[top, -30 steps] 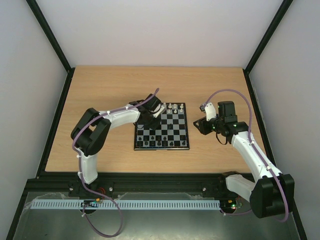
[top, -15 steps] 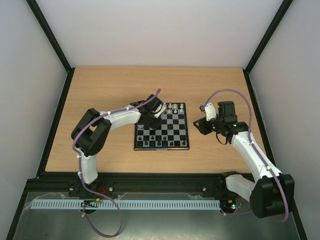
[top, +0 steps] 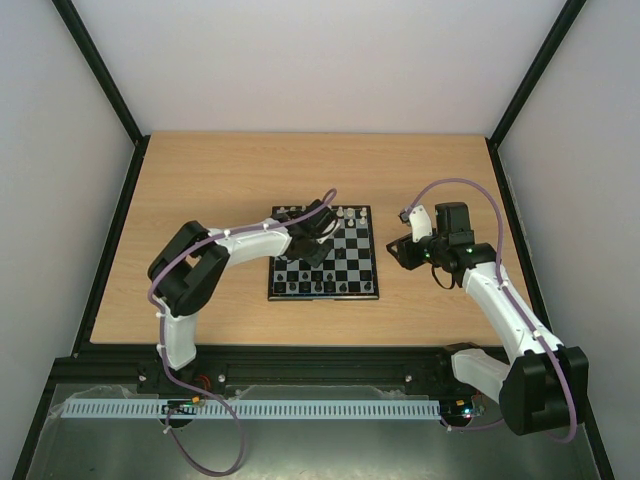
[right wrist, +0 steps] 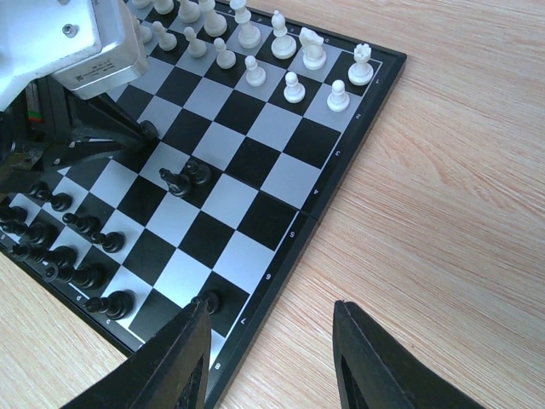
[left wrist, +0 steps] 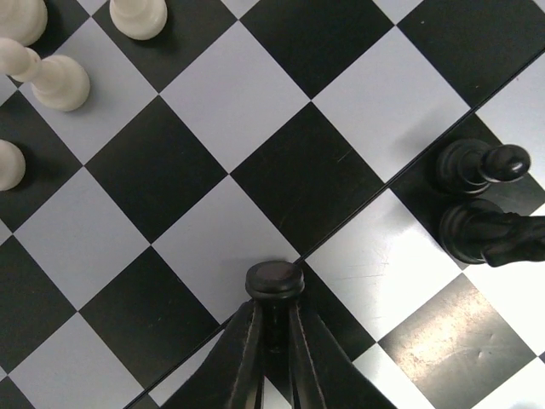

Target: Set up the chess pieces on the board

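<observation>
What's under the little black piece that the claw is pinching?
The board. The black piece, pinched in the left gripper, is over a corner where pale and black squares meet. It covers the spot right below, so whether it touches cannot be seen.

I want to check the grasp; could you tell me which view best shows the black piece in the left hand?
The left wrist view: the black piece sits close up, pinched in the left hand. The right wrist view shows it only small at the fingertips; the top view hides it beneath the hand.

Robotics lab enclosure, plain white walls [top: 320,60], black frame struts [top: 98,70], wooden table [top: 200,180], slotted cable duct [top: 300,409]
</observation>
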`<state>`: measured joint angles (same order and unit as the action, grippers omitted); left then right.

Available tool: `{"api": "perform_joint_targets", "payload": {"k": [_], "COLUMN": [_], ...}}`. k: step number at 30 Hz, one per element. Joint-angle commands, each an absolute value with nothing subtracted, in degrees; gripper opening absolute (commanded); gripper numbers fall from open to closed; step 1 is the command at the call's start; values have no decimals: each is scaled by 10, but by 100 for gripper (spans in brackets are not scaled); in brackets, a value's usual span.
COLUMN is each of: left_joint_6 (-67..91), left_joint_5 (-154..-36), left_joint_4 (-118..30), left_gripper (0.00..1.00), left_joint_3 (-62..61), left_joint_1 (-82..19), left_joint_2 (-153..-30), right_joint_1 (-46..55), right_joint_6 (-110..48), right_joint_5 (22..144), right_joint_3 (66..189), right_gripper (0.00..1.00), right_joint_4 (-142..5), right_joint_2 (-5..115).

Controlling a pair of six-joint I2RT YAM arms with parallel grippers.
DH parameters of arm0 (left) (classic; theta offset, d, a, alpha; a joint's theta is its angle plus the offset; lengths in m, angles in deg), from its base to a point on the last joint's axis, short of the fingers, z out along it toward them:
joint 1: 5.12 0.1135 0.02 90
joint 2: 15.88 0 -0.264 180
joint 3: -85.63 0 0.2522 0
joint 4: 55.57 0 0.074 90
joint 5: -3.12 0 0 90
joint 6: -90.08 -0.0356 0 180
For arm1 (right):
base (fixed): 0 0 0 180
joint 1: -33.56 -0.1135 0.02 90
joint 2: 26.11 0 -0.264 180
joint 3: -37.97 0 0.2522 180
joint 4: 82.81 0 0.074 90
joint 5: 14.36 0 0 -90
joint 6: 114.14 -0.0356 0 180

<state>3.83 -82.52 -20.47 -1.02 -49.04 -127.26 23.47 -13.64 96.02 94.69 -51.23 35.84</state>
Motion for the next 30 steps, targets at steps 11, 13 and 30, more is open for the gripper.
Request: {"api": "perform_joint_targets", "payload": {"k": [11,13,30], "left_joint_6": [19,19,18], "left_joint_5": [-922,-957,-1206], "left_joint_4": [-143,-132,-24], "left_gripper": [7,7,6], "left_joint_3": [-40,-52,-171], "left_joint_1": [-469,-460,-448], "left_joint_2": [-1235,-1219,-1164], "right_joint_1": [236,232,59], "right_joint_6": [107,176,358], "right_joint_5": [1136,1137,928], "right_joint_3": [992,1005,1091], "right_gripper": [40,42,40], "right_joint_4": [-391,-374,-484], "right_joint_2": [325,320,417]}}
